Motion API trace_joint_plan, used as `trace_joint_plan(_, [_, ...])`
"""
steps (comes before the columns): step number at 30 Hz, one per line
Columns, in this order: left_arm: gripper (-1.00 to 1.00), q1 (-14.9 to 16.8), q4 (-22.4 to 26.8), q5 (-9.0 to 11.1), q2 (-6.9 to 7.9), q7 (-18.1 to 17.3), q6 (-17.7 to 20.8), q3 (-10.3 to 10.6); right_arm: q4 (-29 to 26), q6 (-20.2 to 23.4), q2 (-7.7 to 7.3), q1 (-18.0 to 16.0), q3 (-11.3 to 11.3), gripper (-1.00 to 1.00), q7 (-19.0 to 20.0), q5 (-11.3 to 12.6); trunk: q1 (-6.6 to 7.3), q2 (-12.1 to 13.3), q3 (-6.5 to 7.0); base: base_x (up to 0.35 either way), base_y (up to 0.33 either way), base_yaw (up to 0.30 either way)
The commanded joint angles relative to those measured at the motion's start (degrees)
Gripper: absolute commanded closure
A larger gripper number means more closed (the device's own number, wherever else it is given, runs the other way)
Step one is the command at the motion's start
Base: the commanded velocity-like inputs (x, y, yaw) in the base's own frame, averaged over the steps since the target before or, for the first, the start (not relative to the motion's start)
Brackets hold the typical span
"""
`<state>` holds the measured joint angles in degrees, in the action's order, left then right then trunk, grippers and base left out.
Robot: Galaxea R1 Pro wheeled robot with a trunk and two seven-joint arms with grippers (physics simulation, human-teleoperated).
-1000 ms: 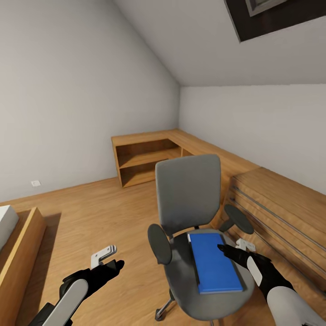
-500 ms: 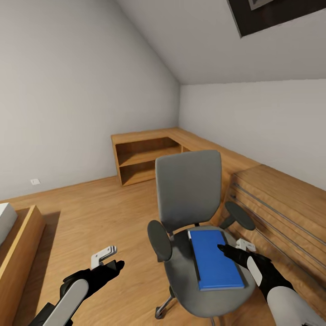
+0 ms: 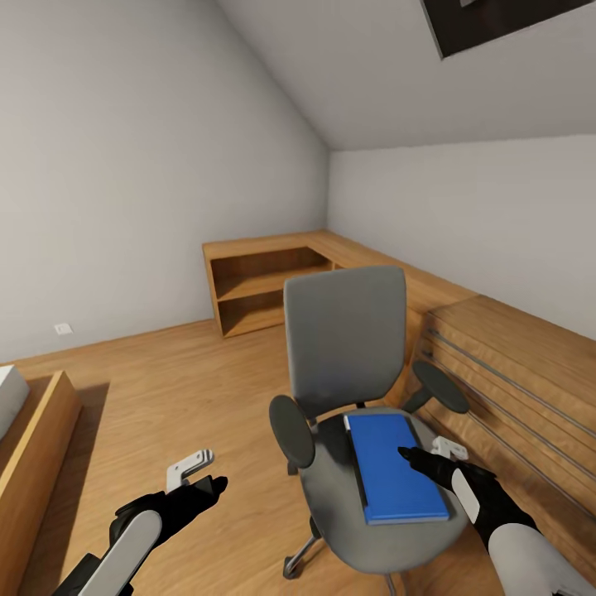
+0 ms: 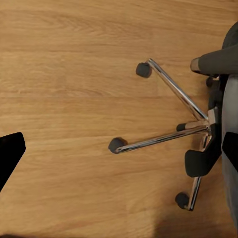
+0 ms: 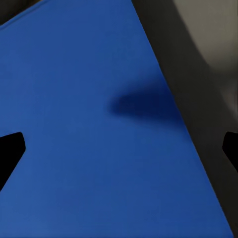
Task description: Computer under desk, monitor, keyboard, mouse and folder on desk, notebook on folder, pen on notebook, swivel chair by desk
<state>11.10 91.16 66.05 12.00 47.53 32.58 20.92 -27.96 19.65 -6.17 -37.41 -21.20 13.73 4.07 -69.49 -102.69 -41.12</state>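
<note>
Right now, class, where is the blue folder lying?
In the head view the blue folder lies flat on the seat of the swivel chair, at lower right, with the right pincer hovering over its right edge.

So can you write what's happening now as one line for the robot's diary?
right gripper: open, over blue folder | folder: on swivel chair seat | left gripper: open, above floor

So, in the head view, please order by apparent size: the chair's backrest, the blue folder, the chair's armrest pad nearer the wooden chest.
1. Backrest, largest.
2. Blue folder.
3. Armrest pad, smallest.
</note>
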Motion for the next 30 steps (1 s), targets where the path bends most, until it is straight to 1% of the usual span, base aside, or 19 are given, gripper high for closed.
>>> trace_joint_plan(1, [-1.0, 0.1, 0.1, 0.4, 0.05, 0.5, 0.0, 0.1, -0.1, 0.4, 0.02, 0.0, -0.2, -1.0, 0.2, 0.4, -0.22, -0.4, -0.24, 0.0, 0.0, 0.0])
trace_joint_plan(2, [-1.0, 0.1, 0.1, 0.4, 0.05, 0.5, 0.0, 0.1, -0.1, 0.4, 0.02, 0.0, -0.2, -1.0, 0.2, 0.4, -0.44, -0.8, -0.42, 0.0, 0.0, 0.0])
trace_joint_plan(14, [-1.0, 0.1, 0.1, 0.3, 0.04, 0.5, 0.0, 0.1, -0.1, 0.4, 0.02, 0.0, -0.2, -1.0, 0.2, 0.4, -0.44, -0.8, -0.42, 0.0, 0.0, 0.0])
trace_joint_plan(20, [-1.0, 0.1, 0.1, 0.2, 0.04, 0.6, 0.0, 0.1, -0.1, 0.4, 0.02, 0.0, -0.2, -1.0, 0.2, 0.4, -1.76, -3.3, -1.5, 0.0, 0.0, 0.0])
trace_joint_plan(30, [-1.0, 0.1, 0.1, 0.3, 0.04, 0.6, 0.0, 0.1, -0.2, 0.4, 0.02, 0.0, -0.2, -1.0, 0.2, 0.5, -1.76, -3.3, -1.5, 0.0, 0.0, 0.0])
